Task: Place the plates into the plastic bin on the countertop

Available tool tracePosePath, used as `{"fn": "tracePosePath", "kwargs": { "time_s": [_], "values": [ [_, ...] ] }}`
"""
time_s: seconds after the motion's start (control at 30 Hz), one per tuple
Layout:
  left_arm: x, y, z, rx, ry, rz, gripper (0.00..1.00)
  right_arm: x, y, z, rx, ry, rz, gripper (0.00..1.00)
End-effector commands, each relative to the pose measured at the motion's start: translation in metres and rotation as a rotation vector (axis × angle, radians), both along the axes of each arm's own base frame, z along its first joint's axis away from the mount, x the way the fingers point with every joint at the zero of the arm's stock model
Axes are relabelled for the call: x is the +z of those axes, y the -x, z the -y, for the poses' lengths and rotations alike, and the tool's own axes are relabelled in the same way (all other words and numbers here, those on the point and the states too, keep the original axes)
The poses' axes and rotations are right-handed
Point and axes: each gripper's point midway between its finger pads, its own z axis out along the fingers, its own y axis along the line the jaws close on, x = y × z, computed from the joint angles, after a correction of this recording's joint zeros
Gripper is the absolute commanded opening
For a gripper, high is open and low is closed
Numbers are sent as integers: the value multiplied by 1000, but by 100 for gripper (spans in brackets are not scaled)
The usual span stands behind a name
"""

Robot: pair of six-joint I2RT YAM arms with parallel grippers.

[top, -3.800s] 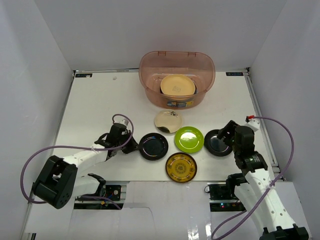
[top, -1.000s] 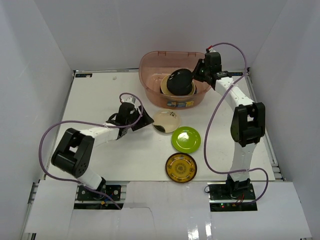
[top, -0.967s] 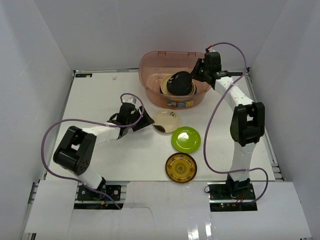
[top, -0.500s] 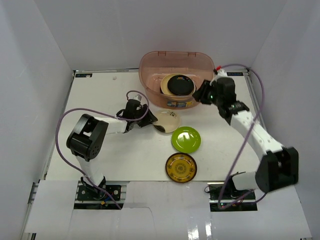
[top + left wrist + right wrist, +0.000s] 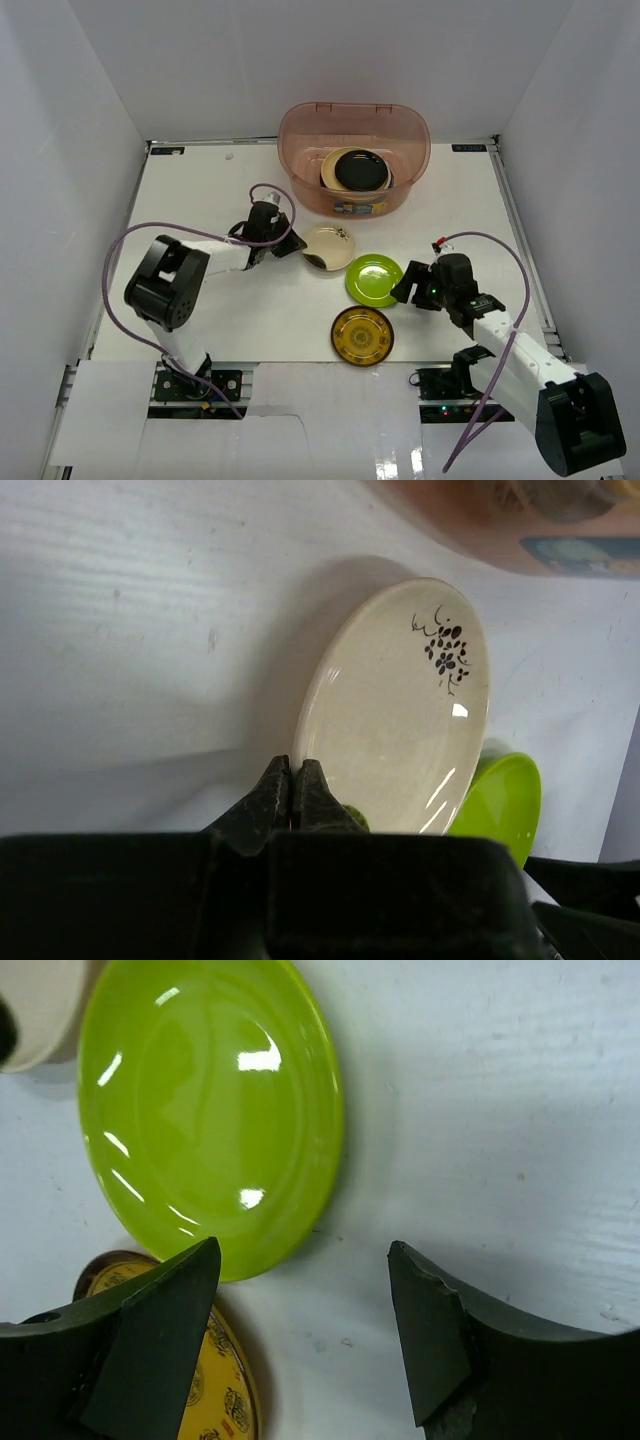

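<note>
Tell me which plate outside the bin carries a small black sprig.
The cream plate by the left gripper; the lime green plate is plain, the gold plate patterned all over.

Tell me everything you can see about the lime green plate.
The lime green plate is small, round and glossy, like glazed ceramic, plain, with a shallow upturned rim. It lies flat, face up, on the white countertop, in front of the plastic bin, between the cream plate and the gold patterned plate. The right gripper stands open at its right edge, not closed on it.
</note>
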Motion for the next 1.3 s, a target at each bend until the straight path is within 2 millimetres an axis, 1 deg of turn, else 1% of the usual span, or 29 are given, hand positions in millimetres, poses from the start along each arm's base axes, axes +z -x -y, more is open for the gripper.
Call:
{"fn": "tracePosePath", "kwargs": {
  "time_s": [0.0,0.07,0.13,0.17,0.23,0.27,0.37,0.4,0.43,0.47,0.53,0.57,0.6,0.63,0.7,0.73,0.77,0.87,0.9,0.93,0.97,1.0,1.03,1.07,1.13,1.17,1.2,1.23,1.27],
  "values": [
    [43,13,-13,3,-10,84,0,-6,0,-8,-24,-75,-2,74],
    [77,19,-18,5,3,157,0,-15,1,-9,-49,-96,-22,70],
    [90,31,-25,-5,-3,173,0,-12,-6,-12,-62,-125,-2,67],
    [113,37,-26,-12,17,220,0,-12,-9,-15,-60,-135,3,65],
    [125,50,-32,-13,0,235,0,-12,-11,-18,-56,-152,0,64],
    [150,61,-29,-32,3,308,0,-18,-10,-18,-63,-152,-19,60],
    [192,59,-41,48,-34,425,0,-26,-8,-17,-96,-167,-34,44],
    [205,56,-44,68,-37,448,0,-28,-8,-16,-108,-170,-38,40],
    [237,48,-41,80,-15,501,0,-28,-11,-14,-125,-169,-28,37],
    [249,41,-39,72,-33,530,0,-28,-12,-14,-140,-177,-26,36],
    [246,18,-26,53,-75,511,0,-27,-16,-9,-175,-173,-9,31],
    [277,4,-20,48,-75,571,0,-23,-19,-8,-188,-180,10,23],
    [260,-15,-8,29,-118,543,0,-20,-21,-7,-204,-188,19,20],
    [287,-33,-4,53,-115,595,0,-16,-24,-6,-216,-196,39,16],
    [284,-59,5,44,-179,596,0,-7,-29,-8,-222,-213,62,8],
    [254,-81,19,19,-223,543,0,-1,-31,-8,-221,-220,81,8],
    [282,-96,27,26,-200,591,0,1,-32,-8,-224,-220,85,8],
    [237,-131,47,-16,-254,506,0,23,-38,-8,-217,-239,152,8],
    [255,-142,53,-2,-228,537,0,26,-36,-7,-205,-230,160,8],
    [248,-150,57,-1,-227,527,0,45,-40,-8,-194,-242,207,8],
    [222,-162,63,-14,-235,489,0,53,-41,-8,-190,-241,226,8],
    [233,-170,68,-7,-214,512,0,55,-38,-7,-181,-227,220,8],
    [228,-177,70,1,-208,504,0,78,-42,-6,-170,-225,282,8],
    [205,-185,75,-7,-220,472,0,87,-42,-4,-171,-220,301,8],
    [211,-196,80,2,-194,489,0,120,-44,-2,-163,-223,376,8],
    [197,-200,84,-7,-195,471,5,125,-42,-1,-159,-217,377,8],
    [206,-203,85,-4,-182,488,13,133,-39,0,-155,-216,384,8],
    [209,-207,83,4,-173,494,31,154,-40,0,-144,-221,427,8],
    [216,-206,84,-10,-152,502,41,163,-39,-1,-137,-225,441,8]
  ]
}}
